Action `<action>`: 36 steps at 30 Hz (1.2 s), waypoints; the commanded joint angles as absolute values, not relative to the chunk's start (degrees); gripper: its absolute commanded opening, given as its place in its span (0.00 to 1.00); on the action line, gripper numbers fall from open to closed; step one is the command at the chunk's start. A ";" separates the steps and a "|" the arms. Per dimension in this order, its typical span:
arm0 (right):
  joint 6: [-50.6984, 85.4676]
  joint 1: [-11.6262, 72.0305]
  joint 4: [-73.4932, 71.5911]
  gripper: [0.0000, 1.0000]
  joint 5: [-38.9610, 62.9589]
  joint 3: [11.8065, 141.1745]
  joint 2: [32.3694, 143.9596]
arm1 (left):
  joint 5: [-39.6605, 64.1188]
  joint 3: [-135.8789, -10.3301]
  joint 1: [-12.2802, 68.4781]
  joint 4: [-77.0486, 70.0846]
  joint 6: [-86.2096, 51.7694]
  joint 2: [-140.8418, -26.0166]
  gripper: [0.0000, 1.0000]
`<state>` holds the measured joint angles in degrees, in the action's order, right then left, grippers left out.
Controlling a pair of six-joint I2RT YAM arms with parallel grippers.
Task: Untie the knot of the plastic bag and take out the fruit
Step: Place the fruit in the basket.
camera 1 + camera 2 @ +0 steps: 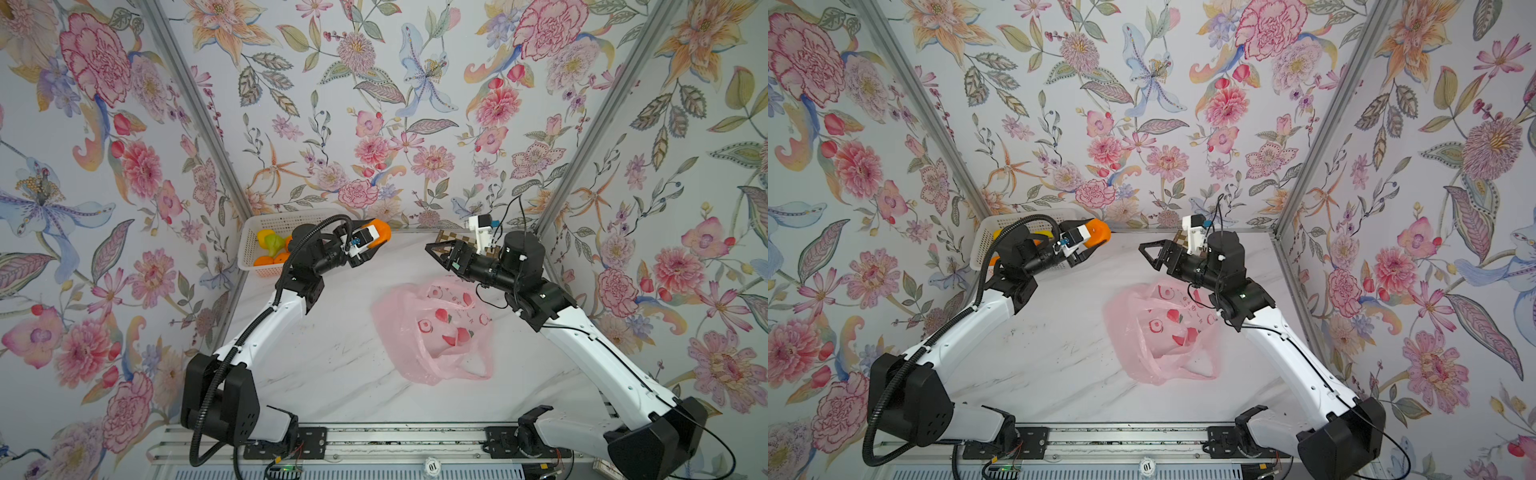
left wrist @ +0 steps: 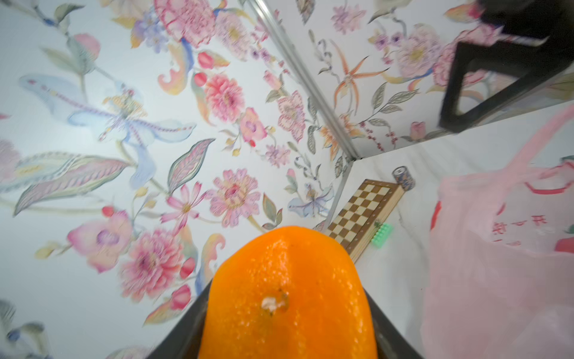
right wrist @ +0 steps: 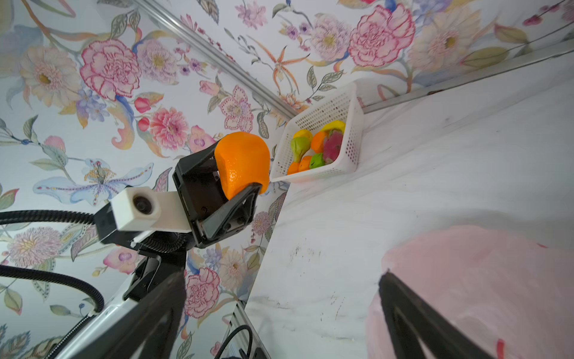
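Sitting left of centre in both top views, against the back wall, a white basket (image 1: 249, 243) holds fruit (image 1: 270, 242). The right wrist view shows yellow, green and orange pieces and a magenta dragon fruit inside it.

Just right of the basket, the left gripper (image 1: 376, 240) is clenched around an orange (image 1: 383, 232). The black fingers press on opposite sides, and most of the fruit bulges out past them. In the right wrist view this orange hangs in front of the wallpaper, off the table (image 1: 353, 374). In the left wrist view it fills the lower middle of the frame, stem scar facing the lens.

Lower and right of centre, the plastic bag (image 1: 432, 332) lies slack and flattened on the marble. Its red-and-white fruit prints face up, and a loose loop handle (image 1: 478, 368) sits at its lower right edge. I cannot tell whether anything is left inside it. Its upper right corner passes under the right arm in the picture.

Above the bag's upper edge, the right gripper (image 1: 436, 257) points left toward the orange. Its jaws are spread wide and grasp nothing. In the right wrist view its two fingers stand far apart at the bottom of the frame, one over the pink plastic.

Behind this gripper, at the back right corner of the table, lies a chessboard (image 2: 363, 214). A small green toothed piece (image 2: 382, 234) lies beside it.
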<state>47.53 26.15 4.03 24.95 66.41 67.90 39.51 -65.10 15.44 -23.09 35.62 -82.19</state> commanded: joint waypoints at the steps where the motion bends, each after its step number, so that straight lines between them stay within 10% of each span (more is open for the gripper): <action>1: 48.43 24.96 1.51 0.99 19.30 64.24 65.95 | 31.42 -68.25 10.70 -21.47 27.49 -84.17 0.53; 28: 48.25 24.52 7.95 0.99 17.27 62.93 61.60 | 10.80 -127.07 -7.59 24.93 -8.83 -137.01 0.42; 36: 48.87 25.18 9.17 0.99 13.51 61.89 59.26 | 13.37 -126.46 -7.57 24.18 -6.21 -139.12 0.62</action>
<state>48.49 24.77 8.08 16.01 62.54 60.60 11.81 -125.03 -7.44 23.64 -7.14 -139.24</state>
